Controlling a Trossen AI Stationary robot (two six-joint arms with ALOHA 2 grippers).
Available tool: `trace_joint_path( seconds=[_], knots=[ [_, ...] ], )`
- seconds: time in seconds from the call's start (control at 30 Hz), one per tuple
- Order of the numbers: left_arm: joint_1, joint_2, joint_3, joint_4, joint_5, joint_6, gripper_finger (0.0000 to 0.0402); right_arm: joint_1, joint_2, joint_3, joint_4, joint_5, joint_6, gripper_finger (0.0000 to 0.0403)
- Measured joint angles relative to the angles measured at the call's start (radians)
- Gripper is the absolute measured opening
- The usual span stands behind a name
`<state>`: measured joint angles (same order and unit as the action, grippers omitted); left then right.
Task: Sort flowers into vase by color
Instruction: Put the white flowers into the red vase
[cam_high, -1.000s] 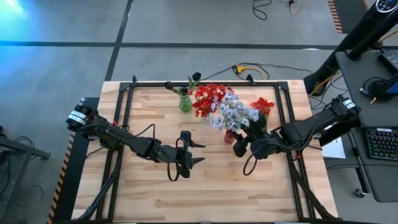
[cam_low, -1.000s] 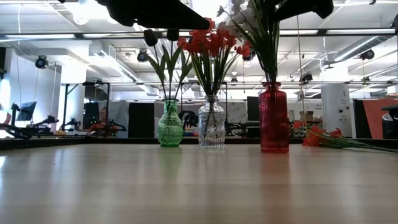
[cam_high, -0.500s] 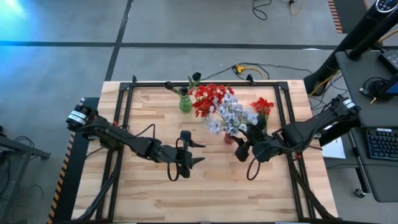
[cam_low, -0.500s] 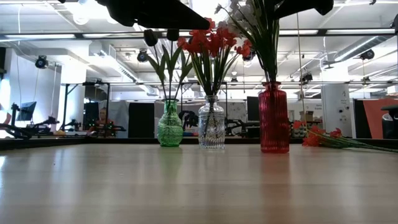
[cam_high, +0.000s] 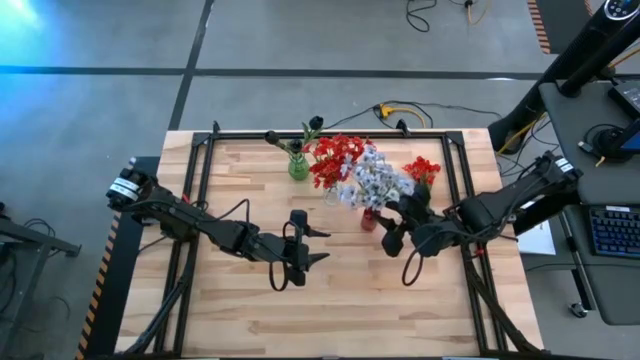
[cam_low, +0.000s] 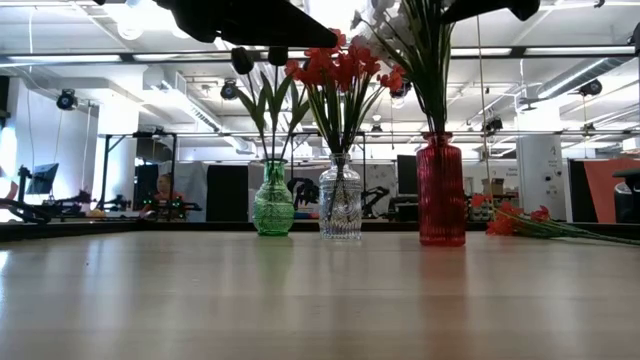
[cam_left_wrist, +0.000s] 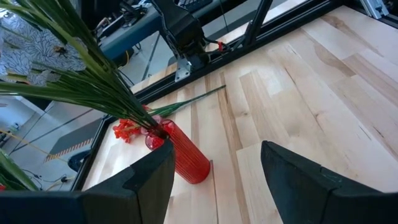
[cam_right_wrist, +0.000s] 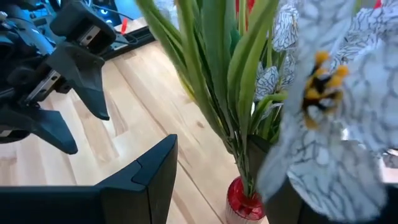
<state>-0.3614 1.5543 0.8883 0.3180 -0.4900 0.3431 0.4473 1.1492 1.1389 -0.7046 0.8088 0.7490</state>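
Three vases stand in a row at the table's far side. A green vase (cam_high: 298, 168) holds dark buds (cam_low: 243, 60), a clear vase (cam_low: 340, 205) holds red flowers (cam_high: 335, 160), and a red vase (cam_low: 441, 190) holds pale blue-white flowers (cam_high: 375, 182). My right gripper (cam_right_wrist: 214, 149) hangs open just right of the red vase at blossom height. The pale stems (cam_right_wrist: 227, 118) rise between its fingers. My left gripper (cam_high: 318, 245) waits open above the table's middle, holding nothing. A loose red flower (cam_high: 422, 170) lies flat near the right rail. My right gripper shows a bare gap between its one visible finger (cam_right_wrist: 155, 168) and the pale stems. A close blossom (cam_right_wrist: 336, 112) hides the other finger, so I cannot tell whether it touches the stems.
A black rail frame (cam_high: 455, 170) borders the tabletop. The near half of the wooden table (cam_high: 330, 310) is bare boards. Cables lie on the floor beyond the far edge. A desk with a keyboard (cam_high: 610, 230) stands to the right.
My right gripper has shifted a little toward the table's right edge. The pale blossoms swayed toward the near left and back, with their stems staying in the red vase.
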Motion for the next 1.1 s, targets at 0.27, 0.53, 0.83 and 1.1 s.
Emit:
trace_joint_path(
  seconds=[0.27,0.53,0.83,1.1],
  knots=[
    [0.000,0.000,0.000,0.000,0.000,0.000,0.0220,0.000,-0.017,0.000,-0.011,-0.032,-0.027,0.0185],
    [0.000,0.000,0.000,0.000,0.000,0.000,0.0220,0.000,-0.046,0.000,-0.045,-0.032,-0.017,0.0185],
    [0.003,0.000,0.000,0.001,0.000,0.000,0.0220,0.000,-0.081,0.000,-0.050,-0.123,-0.028,0.0185],
    [0.003,0.000,0.000,0.000,-0.001,0.004,0.0220,0.083,-0.146,0.000,-0.050,-0.157,-0.009,0.0181]
  ],
)
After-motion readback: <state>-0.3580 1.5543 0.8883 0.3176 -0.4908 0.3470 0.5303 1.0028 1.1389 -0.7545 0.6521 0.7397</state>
